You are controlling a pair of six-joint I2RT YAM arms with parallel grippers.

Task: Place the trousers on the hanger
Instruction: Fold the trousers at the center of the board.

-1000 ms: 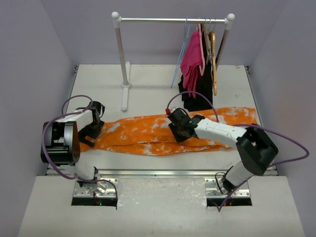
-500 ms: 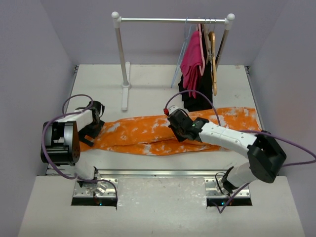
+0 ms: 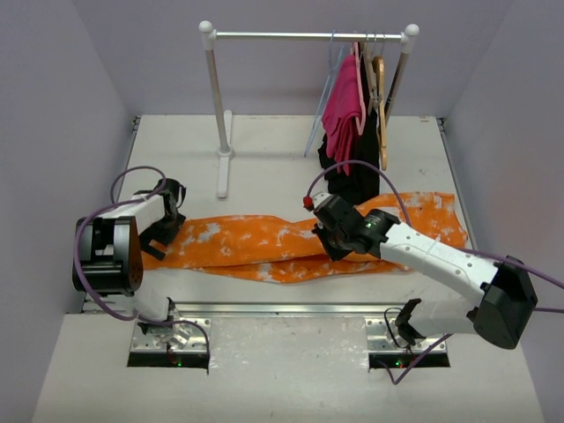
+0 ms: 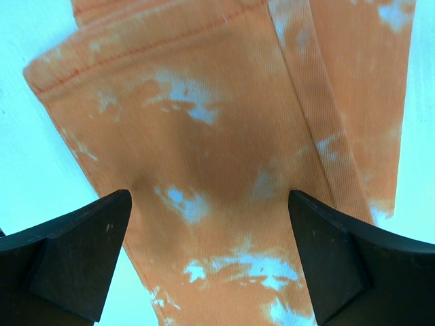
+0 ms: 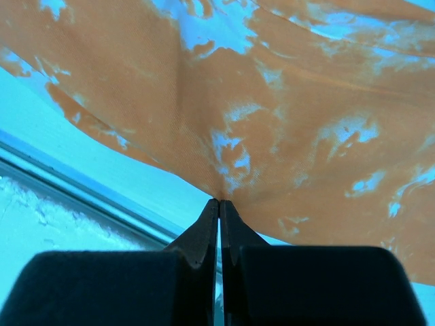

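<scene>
Stretching from the left edge of the tabletop (image 3: pixel 264 150) almost to its right edge, the trousers (image 3: pixel 251 245) lie along its near half, orange with white blotches, their middle drawn into a ridge. At that ridge the right gripper (image 5: pixel 219 204) has its jaws pressed fully together on a small pinch of the cloth, which rises in creases to the fingertips. The left gripper (image 4: pixel 209 204) hangs over the left end of the trousers with its jaws spread wide, one finger to each side of the stitched end, gripping nothing; whether the fingers touch the cloth cannot be told. Toward the far edge stands a clothes rail (image 3: pixel 308 36), and the hanger (image 3: pixel 321 99), thin blue-grey wire, hangs bare on it, just left of a pink garment (image 3: pixel 344 106), a black garment (image 3: pixel 352 172) and a wooden hanger (image 3: pixel 380 106).
</scene>
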